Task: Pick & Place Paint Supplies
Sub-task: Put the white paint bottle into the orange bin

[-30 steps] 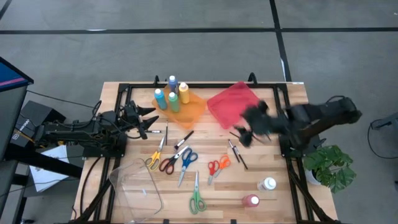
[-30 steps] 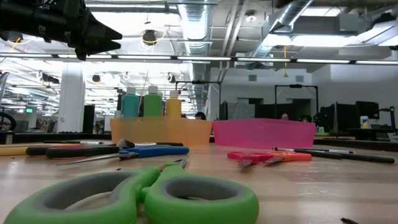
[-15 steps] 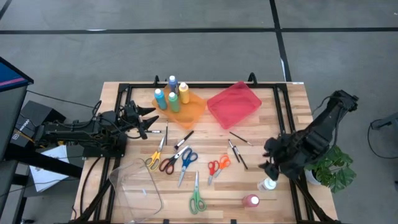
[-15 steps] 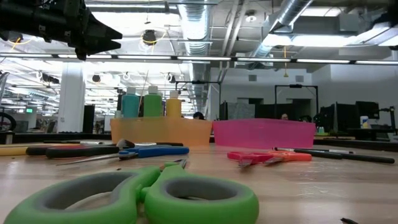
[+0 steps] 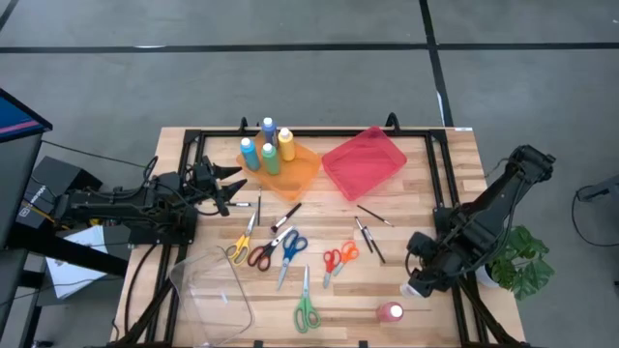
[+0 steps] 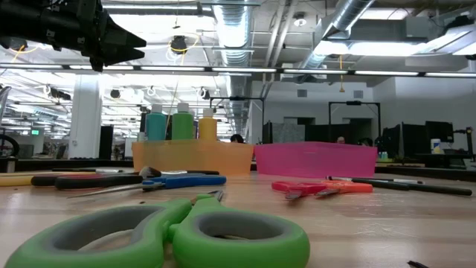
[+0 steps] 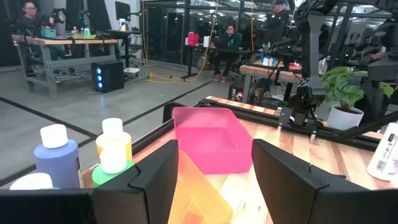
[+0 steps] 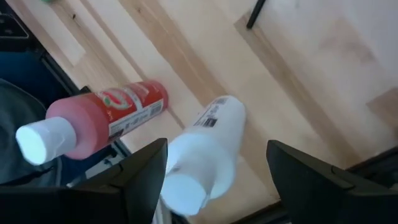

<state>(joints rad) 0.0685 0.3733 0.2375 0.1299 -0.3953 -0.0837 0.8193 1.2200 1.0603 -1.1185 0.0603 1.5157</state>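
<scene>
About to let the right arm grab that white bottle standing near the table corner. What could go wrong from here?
The white bottle stands upright between the right tool's open fingers; a skewed close may tip it over. The pink bottle stands close beside it and could get knocked. Both sit near the table edge and might fall.

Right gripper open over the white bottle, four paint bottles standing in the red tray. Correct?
One error: the four paint bottles stand in the orange tray, not the red tray, which looks empty in the high view. The right gripper is open over the white bottle.

No legible txt on bottles or elsewhere.
</scene>
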